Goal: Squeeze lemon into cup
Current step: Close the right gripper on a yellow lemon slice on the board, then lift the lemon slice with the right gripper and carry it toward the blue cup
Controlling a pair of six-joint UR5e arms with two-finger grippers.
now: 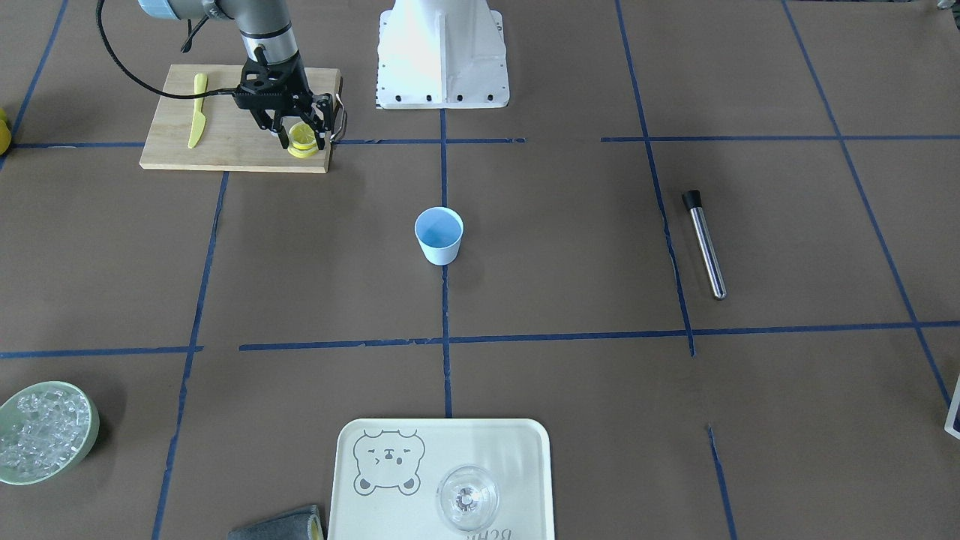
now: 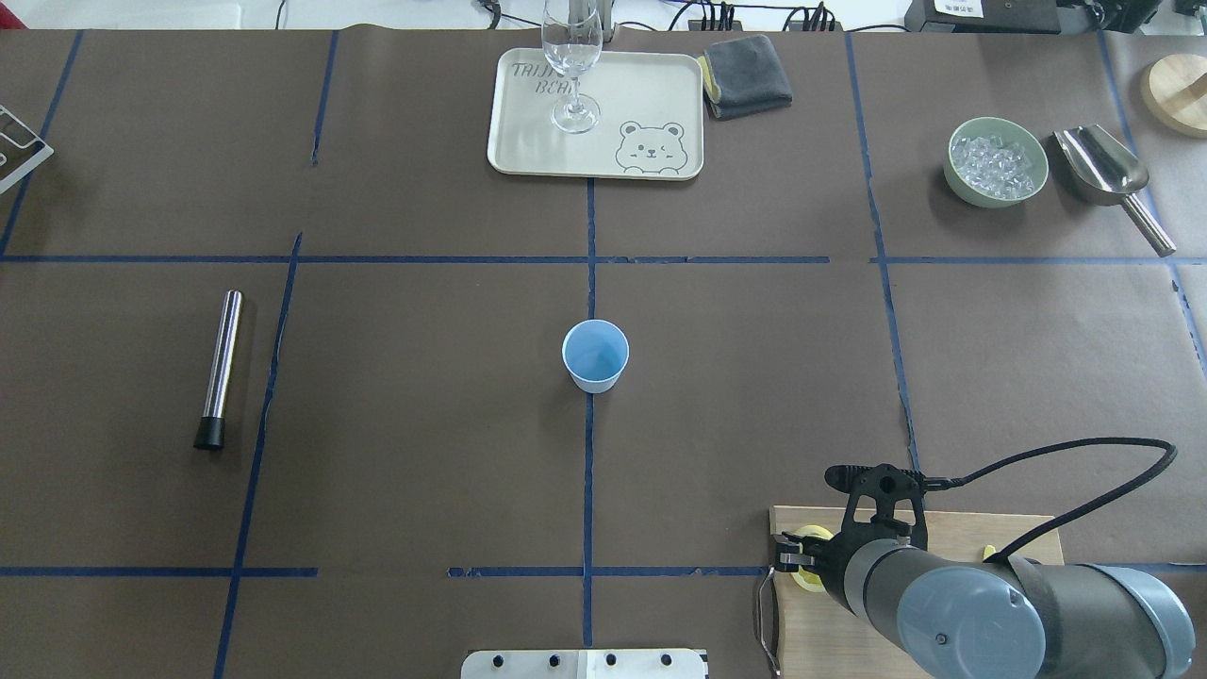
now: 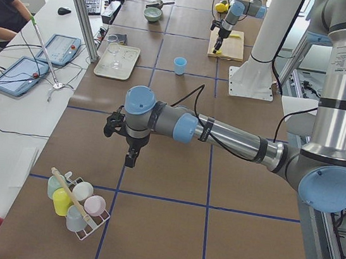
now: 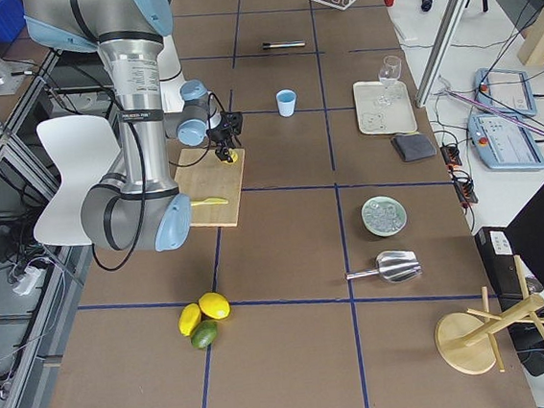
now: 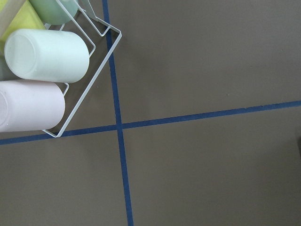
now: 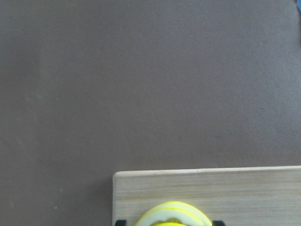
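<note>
The brown-papered table (image 1: 570,247) carries everything; the left arm (image 3: 223,133) reaches out over the table's end on the robot's left, the left gripper (image 3: 131,159) hanging above bare paper near a wire rack of cups (image 3: 74,203), and I cannot tell how its jaws stand; the right arm (image 2: 990,613) bends down over the wooden board (image 1: 225,127) at the robot's edge of the table; the cup (image 1: 439,236) stands upright at the table's middle, well apart from the board; the right gripper (image 1: 300,129) is narrow, its fingers flanking the lemon (image 1: 302,137) at the board's corner nearest the cup, though actual grip cannot be told.
</note>
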